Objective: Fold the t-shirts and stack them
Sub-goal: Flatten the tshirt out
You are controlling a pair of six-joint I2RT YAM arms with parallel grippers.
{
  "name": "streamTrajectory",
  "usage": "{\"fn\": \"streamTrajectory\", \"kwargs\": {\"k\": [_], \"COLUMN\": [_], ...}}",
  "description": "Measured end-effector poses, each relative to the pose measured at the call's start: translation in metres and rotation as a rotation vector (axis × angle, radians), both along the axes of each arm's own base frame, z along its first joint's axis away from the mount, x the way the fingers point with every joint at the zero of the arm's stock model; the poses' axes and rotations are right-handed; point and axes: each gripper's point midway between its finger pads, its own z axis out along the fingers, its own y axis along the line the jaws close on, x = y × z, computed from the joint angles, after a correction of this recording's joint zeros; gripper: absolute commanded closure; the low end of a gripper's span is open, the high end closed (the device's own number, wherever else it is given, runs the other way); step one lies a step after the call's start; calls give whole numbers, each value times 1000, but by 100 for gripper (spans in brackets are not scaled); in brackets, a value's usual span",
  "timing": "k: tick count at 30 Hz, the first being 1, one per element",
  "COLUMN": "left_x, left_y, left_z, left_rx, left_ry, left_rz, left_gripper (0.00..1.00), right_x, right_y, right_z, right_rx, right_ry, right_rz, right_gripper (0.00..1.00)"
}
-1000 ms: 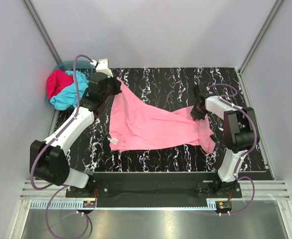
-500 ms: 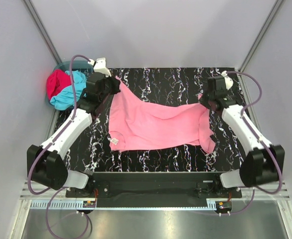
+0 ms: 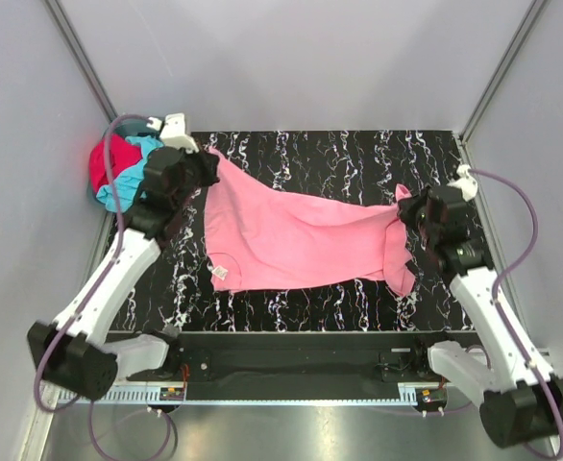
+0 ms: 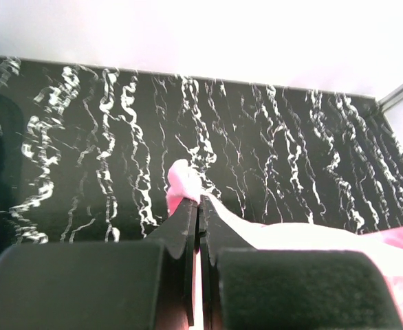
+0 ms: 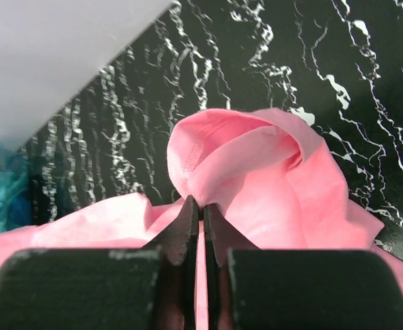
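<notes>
One black table [image 3: 339,158] veined with white fills the floor of the white-walled cell, and two white and black arms reach over it from the near edge. Across the middle of the table lies the pink t-shirt [image 3: 291,240], stretched from far left to right and wrinkled, with its near edge resting flat on the top and a sleeve hanging toward the near right. At the far left corner, beside the left arm, the turquoise t-shirt [image 3: 128,184] and the red t-shirt [image 3: 104,163] sit crumpled together in a heap, the red one farther left. The left gripper [image 3: 205,165] has its jaws pressed together on the far left corner of the pink t-shirt; its wrist view shows a small tuft of cloth poking out past the tips. The right gripper [image 3: 403,213] is likewise pinched tight on the right edge of the pink t-shirt, where its wrist view shows a stitched hem curling into a loop just beyond the tips. A small white label [image 3: 220,273] shows at the near left edge of the pink t-shirt; any writing on it is too small to read.
</notes>
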Motion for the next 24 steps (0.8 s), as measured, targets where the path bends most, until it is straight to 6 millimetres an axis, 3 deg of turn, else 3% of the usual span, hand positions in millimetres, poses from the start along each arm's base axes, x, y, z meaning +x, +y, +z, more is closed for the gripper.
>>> {"fn": "streamTrajectory", "kwargs": {"k": [4, 10, 14, 19, 22, 24], "left_x": [-32, -91, -126, -172, -200, -216], "left_y": [14, 35, 46, 55, 57, 57], "left_z": [43, 147, 213, 291, 325, 338], "left_rx": [-2, -44, -68, -67, -78, -84], "left_ry": [-94, -318, -462, -627, -713, -751], "left_rz": [18, 20, 10, -30, -74, -100], "left_gripper": [100, 100, 100, 100, 100, 100], "right_x": [-18, -41, -60, -94, -123, -146], "right_y": [-3, -5, -3, -3, -5, -8], "right_z": [20, 88, 159, 267, 318, 346], "right_rx": [24, 72, 97, 98, 98, 100], "right_ry": [-117, -340, -496, -732, -853, -929], "right_rz": [3, 20, 58, 107, 128, 138], "right_gripper": [100, 100, 100, 100, 100, 100]}}
